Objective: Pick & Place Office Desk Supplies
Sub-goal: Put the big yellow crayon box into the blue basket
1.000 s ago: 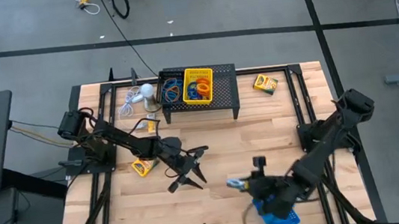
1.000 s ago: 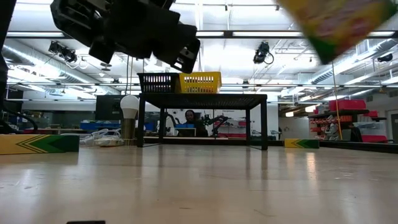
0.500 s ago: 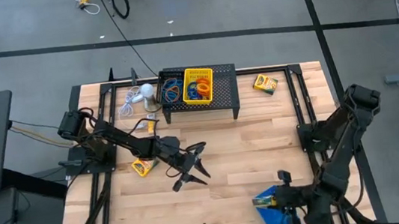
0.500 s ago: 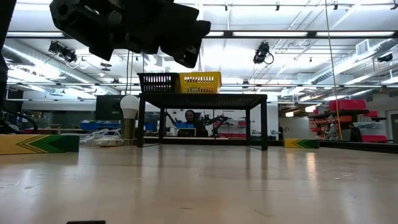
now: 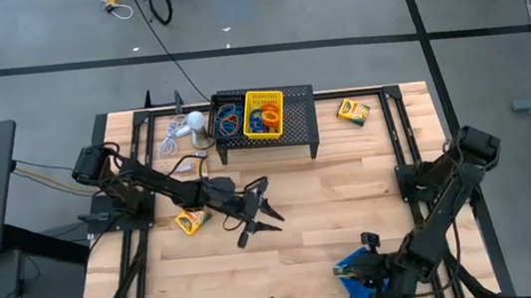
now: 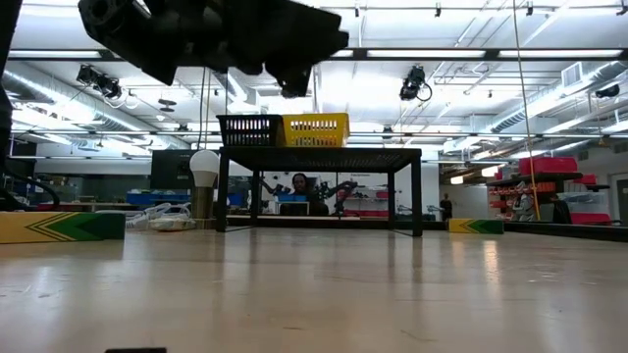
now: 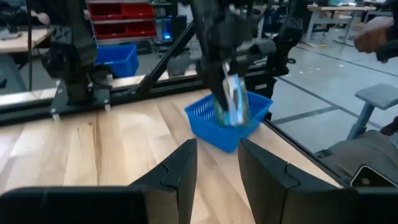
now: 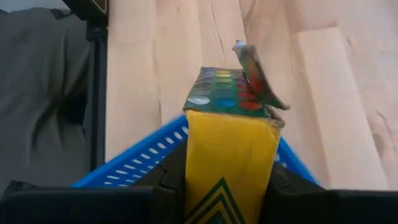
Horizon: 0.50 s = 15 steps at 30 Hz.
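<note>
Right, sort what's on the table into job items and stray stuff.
Job items:
yellow mesh tray holding coloured rubber-band loops
black mesh tray
blue mesh tray
yellow-green crayon box in the right tool
other crayon boxes

Just lying about:
white round object with cord
large black mesh stand

Bright, even indoor light; motion blur in left wrist view, soft near-field in right wrist view.
High view: flat overhead light, faint short shadows under the black mesh stand [image 5: 266, 139]. Low view: ceiling strip lights glare from 10 to 2 o'clock, the left arm [image 6: 211, 39] a dark backlit blur at 11 o'clock, table [image 6: 314, 294] sheen in front. Left wrist view: crayon box [image 7: 235, 106] over blue tray [image 7: 208, 127] smeared. Right wrist view: crayon box sharp on top, dark fingers [image 8: 168, 180] soft at 6 o'clock.
</note>
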### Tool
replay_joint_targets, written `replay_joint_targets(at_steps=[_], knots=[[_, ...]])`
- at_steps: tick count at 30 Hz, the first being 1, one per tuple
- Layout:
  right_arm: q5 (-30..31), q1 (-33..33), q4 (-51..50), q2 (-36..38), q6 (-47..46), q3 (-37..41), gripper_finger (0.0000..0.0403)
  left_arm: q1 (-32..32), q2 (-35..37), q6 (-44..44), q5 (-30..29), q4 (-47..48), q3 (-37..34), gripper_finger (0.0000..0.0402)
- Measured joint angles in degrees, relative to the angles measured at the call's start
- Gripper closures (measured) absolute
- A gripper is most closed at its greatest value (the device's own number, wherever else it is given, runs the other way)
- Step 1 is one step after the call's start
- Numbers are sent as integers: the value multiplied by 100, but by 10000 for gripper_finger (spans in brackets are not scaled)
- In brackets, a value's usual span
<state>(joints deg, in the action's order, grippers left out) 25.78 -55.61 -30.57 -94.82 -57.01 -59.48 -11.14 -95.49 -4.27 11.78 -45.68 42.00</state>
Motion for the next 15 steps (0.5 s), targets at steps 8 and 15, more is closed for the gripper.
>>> replay_joint_targets(at_steps=[8,15], knots=[[231,165,480,-485,343,-13,301,-11,340,-118,-20,169,0,277],[839,420,645,-632,742,-17,301,-7,657,-241,-200,606,0,277]])
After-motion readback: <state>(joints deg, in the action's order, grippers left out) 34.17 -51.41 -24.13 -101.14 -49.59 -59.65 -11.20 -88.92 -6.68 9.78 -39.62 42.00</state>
